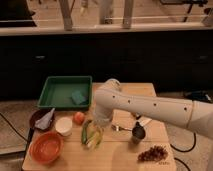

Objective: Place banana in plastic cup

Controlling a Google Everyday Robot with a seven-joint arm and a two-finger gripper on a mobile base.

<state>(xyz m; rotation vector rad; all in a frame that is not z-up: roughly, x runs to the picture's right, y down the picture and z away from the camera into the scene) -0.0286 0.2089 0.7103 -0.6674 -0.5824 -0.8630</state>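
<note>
Hanging from the white arm (150,105), tool (101,121) just above the pale banana (96,134), its grip state impossible to tell, banana upright at the plastic cup (94,143) on the bench (120,156), dark green vegetable (84,132) just beside

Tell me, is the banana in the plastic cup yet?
Seemingly in: the banana stands tilted inside the light-green plastic cup, directly under the gripper. How deep it sits, cannot tell.

The wooden surface (120,156) carries a green tray (64,93), orange bowl (46,148), white container (63,126), dark cup (137,133) and, seemingly, the plastic cup (95,141) just below the tool (99,124).
</note>
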